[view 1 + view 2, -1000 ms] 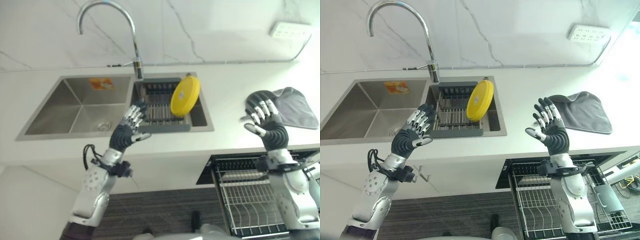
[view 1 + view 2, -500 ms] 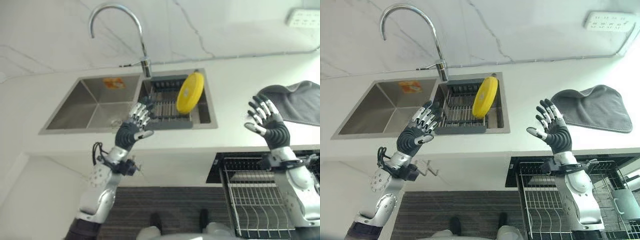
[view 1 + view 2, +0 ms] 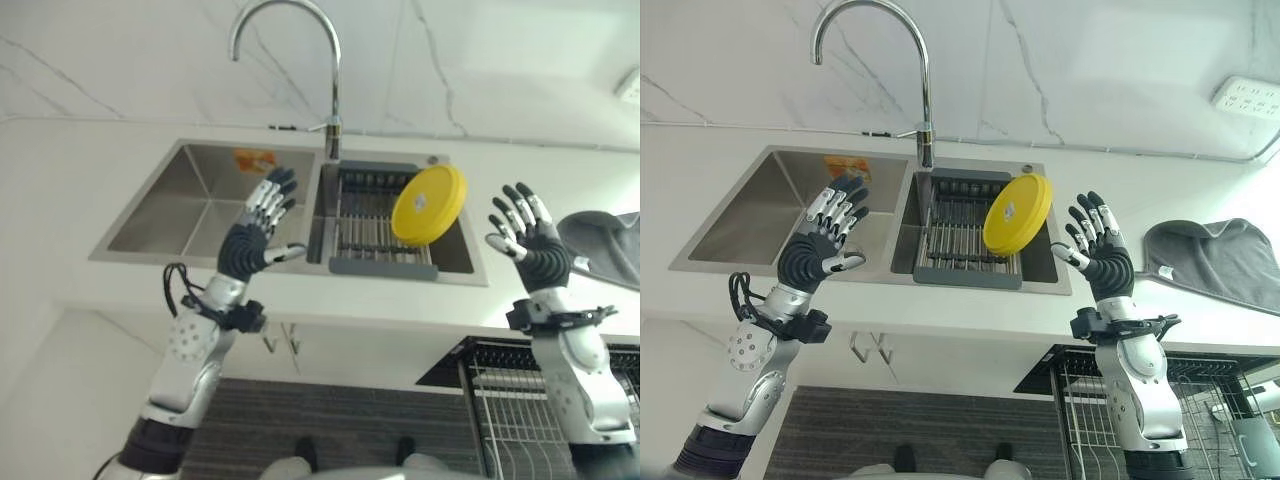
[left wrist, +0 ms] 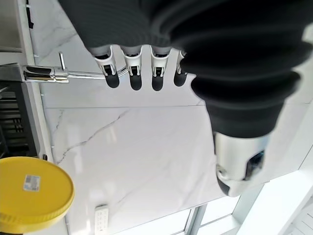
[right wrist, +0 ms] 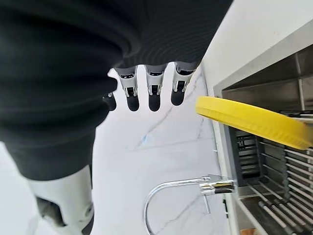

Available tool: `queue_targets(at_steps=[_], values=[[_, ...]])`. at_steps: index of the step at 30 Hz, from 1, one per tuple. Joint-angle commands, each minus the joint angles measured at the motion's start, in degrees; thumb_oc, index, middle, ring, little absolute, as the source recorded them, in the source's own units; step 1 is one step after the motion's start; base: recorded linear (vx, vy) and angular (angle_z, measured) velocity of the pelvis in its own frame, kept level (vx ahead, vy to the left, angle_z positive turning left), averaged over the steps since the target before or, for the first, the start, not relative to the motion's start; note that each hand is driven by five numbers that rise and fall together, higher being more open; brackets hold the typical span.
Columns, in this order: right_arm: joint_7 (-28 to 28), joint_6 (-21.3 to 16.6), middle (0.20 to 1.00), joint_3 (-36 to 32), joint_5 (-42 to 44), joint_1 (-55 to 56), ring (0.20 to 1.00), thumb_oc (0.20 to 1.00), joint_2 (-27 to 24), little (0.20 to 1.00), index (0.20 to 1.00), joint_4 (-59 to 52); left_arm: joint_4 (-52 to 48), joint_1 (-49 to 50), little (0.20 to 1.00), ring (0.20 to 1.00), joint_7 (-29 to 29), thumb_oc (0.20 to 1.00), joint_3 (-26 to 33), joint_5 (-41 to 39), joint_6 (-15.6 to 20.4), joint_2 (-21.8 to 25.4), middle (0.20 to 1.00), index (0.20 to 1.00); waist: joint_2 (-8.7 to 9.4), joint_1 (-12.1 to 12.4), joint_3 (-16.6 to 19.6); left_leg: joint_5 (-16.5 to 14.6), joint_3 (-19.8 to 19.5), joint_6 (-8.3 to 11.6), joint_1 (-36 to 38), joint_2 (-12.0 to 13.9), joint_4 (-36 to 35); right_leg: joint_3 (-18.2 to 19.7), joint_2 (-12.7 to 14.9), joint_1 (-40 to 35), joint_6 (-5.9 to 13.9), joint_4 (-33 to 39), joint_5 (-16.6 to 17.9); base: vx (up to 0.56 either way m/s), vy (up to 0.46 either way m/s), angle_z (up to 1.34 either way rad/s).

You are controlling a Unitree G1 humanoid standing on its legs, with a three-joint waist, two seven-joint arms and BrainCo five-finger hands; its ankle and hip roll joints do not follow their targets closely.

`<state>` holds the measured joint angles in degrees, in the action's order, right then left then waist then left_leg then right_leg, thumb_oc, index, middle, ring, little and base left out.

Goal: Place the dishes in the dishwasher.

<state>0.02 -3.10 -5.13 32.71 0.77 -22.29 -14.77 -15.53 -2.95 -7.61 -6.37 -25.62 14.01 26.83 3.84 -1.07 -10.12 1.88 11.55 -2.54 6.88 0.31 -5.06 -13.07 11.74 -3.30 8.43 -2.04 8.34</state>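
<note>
right robot hand [image 3: 1102, 250] fingers spread, holding nothing, just beside the yellow plate [image 3: 1017, 213] | left robot hand [image 3: 823, 250] also wide, over the sink [image 3: 770, 215] edge | plate leans upright in the drying rack [image 3: 960, 235] | looks like pre-grasp, next is pinching the plate rim | dishwasher rack [image 3: 1200, 420] pulled out below the bench [image 3: 970, 325] | faucet [image 3: 885, 60] and grey cloth [image 3: 1220, 262] nearby, nothing really blocking

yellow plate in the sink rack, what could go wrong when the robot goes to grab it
The yellow plate stands tilted on edge in the drying rack, so a nudge from the open right hand could tip it into the sink. The faucet stands close behind the rack and may catch the left hand as it reaches in.
</note>
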Motion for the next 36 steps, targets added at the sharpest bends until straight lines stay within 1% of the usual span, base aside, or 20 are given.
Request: queue_targets(at_steps=[1, 3, 4, 7, 8, 9, 10, 11, 13, 16, 17, 23, 29, 36], values=[[-3.04, -5.14, 1.000, -2.67, 0.87, -5.76, 1.000, 1.000, -2.41, 1.000, 1.000, 1.83, -2.03, -3.98, 1.000, 1.000, 2.28, 1.000, 0.61, 5.21, 2.87, 0.98, 1.000, 1.000, -1.87, 0.10, -0.38, -4.28, -5.13, 2.44, -0.11, 2.07, 0.06, 1.85, -1.49, 0.96, 0.33, -4.41, -7.00, 0.02, -0.037, -0.10], [-3.64, -6.99, 1.000, -3.10, 0.11, -6.41, 1.000, 1.000, -2.70, 1.000, 1.000, 2.87, -1.44, -4.98, 1.000, 1.000, 2.51, 1.000, 0.66, 4.56, 2.89, 1.24, 1.000, 1.000, -1.44, 0.10, -0.71, -4.78, -5.30, 2.67, 0.09, 2.02, 0.06, 2.11, -0.94, 1.54, 0.98, -1.29, -4.23, 0.01, -0.136, 0.04], [-4.11, -7.81, 1.000, -3.35, -0.02, -7.34, 1.000, 1.000, -3.03, 1.000, 1.000, 3.49, -1.16, -5.08, 1.000, 1.000, 2.58, 1.000, 0.87, 4.52, 3.12, 1.23, 1.000, 1.000, -1.32, 0.22, -0.92, -5.11, -5.23, 2.71, 0.48, 2.13, 0.06, 2.14, -0.93, 1.42, 1.39, 0.03, -3.79, 0.03, -0.159, 0.07], [-5.38, -7.04, 1.000, -2.94, 0.29, -11.28, 1.000, 1.000, -5.31, 1.000, 1.000, 5.86, -0.88, -5.74, 1.000, 1.000, 3.83, 1.000, -0.65, 3.53, 2.47, 0.61, 1.000, 1.000, -1.13, 1.15, -0.27, -5.84, -5.24, 2.92, 1.25, 2.48, 0.06, 1.65, -1.96, -1.10, 1.60, 4.68, -3.90, 0.07, -0.165, 0.11], [-5.40, -6.06, 1.000, -2.73, 0.67, -12.09, 1.000, 1.000, -5.74, 1.000, 1.000, 6.37, -0.73, -5.69, 1.000, 1.000, 3.88, 1.000, -0.98, 2.99, 2.17, 0.49, 1.000, 1.000, -1.02, 1.48, 0.05, -5.95, -4.85, 3.02, 1.48, 2.69, 0.06, 1.07, -2.06, -1.76, 1.64, 5.33, -3.97, 0.13, -0.175, -0.05], [-4.85, -4.42, 1.000, -2.38, 1.65, -13.12, 1.000, 1.000, -6.74, 1.000, 1.000, 7.27, -0.46, -5.17, 1.000, 1.000, 3.70, 1.000, -1.19, 2.15, 1.70, 0.28, 1.000, 1.000, -0.87, 1.72, 0.58, -6.19, -4.33, 3.13, 2.06, 2.99, 0.06, 1.05, -2.55, -2.93, 1.45, 6.34, -4.26, 0.13, -0.139, -0.11], [-4.54, -3.69, 1.000, -2.40, 2.03, -13.37, 1.000, 1.000, -7.27, 1.000, 1.000, 7.55, -0.45, -4.87, 1.000, 1.000, 3.51, 1.000, -1.16, 1.50, 1.47, 0.20, 1.000, 1.000, -0.87, 1.75, 0.80, -6.29, -4.20, 3.21, 2.29, 3.10, 0.06, 1.22, -2.76, -3.25, 1.24, 6.54, -4.51, 0.14, -0.127, -0.11], [-3.76, -1.84, 1.000, -2.39, 1.83, -13.50, 1.000, 1.000, -7.82, 1.000, 1.000, 7.76, -0.44, -4.41, 1.000, 1.000, 3.24, 1.000, -1.05, 0.45, 1.08, 0.14, 1.000, 1.000, -0.87, 1.87, 1.07, -6.33, -3.97, 3.34, 2.44, 3.27, 0.06, 1.11, -2.91, -3.55, 1.00, 6.70, -4.81, 0.09, -0.074, 0.04], [-3.10, 0.58, 1.000, -1.80, 1.62, -14.54, 1.000, 1.000, -9.55, 1.000, 1.000, 9.47, 0.41, -2.78, 1.000, 1.000, 3.43, 1.000, -0.58, -0.33, 1.22, 0.05, 1.000, 1.000, -0.80, 2.42, 1.69, -6.43, -3.66, 3.89, 2.80, 3.77, 0.06, 0.56, -3.15, -4.16, 0.48, 7.04, -5.46, 0.11, -0.112, 0.13], [-3.91, 1.93, 1.000, -1.71, 1.54, -15.78, 1.000, 1.000, -9.97, 1.000, 1.000, 10.56, 0.79, -1.74, 1.000, 1.000, 4.33, 1.000, 0.15, 0.67, 1.73, 0.40, 1.000, 1.000, -0.91, 2.83, 2.06, -6.42, -3.91, 4.18, 2.99, 3.95, 0.06, 0.26, -3.35, -4.56, 0.07, 7.04, -5.85, 0.08, -0.066, 0.14], [-4.76, 3.53, 1.000, -1.59, 0.00, -16.28, 1.000, 1.000, -10.08, 1.000, 1.000, 11.45, 1.11, -1.16, 1.000, 1.000, 4.35, 1.000, 0.72, 1.27, 1.80, 0.65, 1.000, 1.000, -0.98, 3.11, 2.19, -6.38, -4.08, 4.36, 3.03, 4.03, 0.06, 0.10, -3.39, -4.70, -0.04, 7.04, -5.97, 0.07, -0.052, 0.13], [-5.69, 6.85, 1.000, -0.80, 1.79, -19.23, 1.000, 1.000, -11.00, 1.000, 1.000, 15.65, 2.43, -0.22, 1.000, 1.000, 4.73, 1.000, 0.67, 2.03, 1.48, 1.48, 1.000, 1.000, -1.24, 3.66, 2.40, -6.29, -4.51, 4.81, 3.18, 4.28, 0.06, -0.26, -3.56, -5.12, -0.52, 7.04, -6.47, 0.04, -0.022, 0.07], [-6.75, 11.58, 1.000, 0.77, 8.30, -23.50, 1.000, 1.000, -11.75, 1.000, 1.000, 22.06, 3.93, -1.58, 1.000, 1.000, 4.49, 1.000, -0.40, 2.13, 1.42, 2.37, 1.000, 1.000, -1.29, 4.67, 2.40, -6.19, -5.21, 5.17, 3.31, 4.35, 0.06, -0.92, -3.59, -5.73, -0.65, 7.04, -6.70, 0.03, -0.022, 0.06], [-8.22, 14.20, 1.000, 2.44, 12.54, -28.46, 1.000, 1.000, -12.91, 1.000, 1.000, 29.86, 4.94, -3.25, 1.000, 1.000, 4.20, 1.000, -1.82, 1.63, 0.02, 3.18, 1.000, 1.000, -1.32, 5.47, 2.58, -6.11, -5.59, 5.47, 3.49, 4.44, 0.06, -1.60, -3.70, -6.39, -0.88, 7.04, -7.01, 0.01, -0.007, 0.07]])
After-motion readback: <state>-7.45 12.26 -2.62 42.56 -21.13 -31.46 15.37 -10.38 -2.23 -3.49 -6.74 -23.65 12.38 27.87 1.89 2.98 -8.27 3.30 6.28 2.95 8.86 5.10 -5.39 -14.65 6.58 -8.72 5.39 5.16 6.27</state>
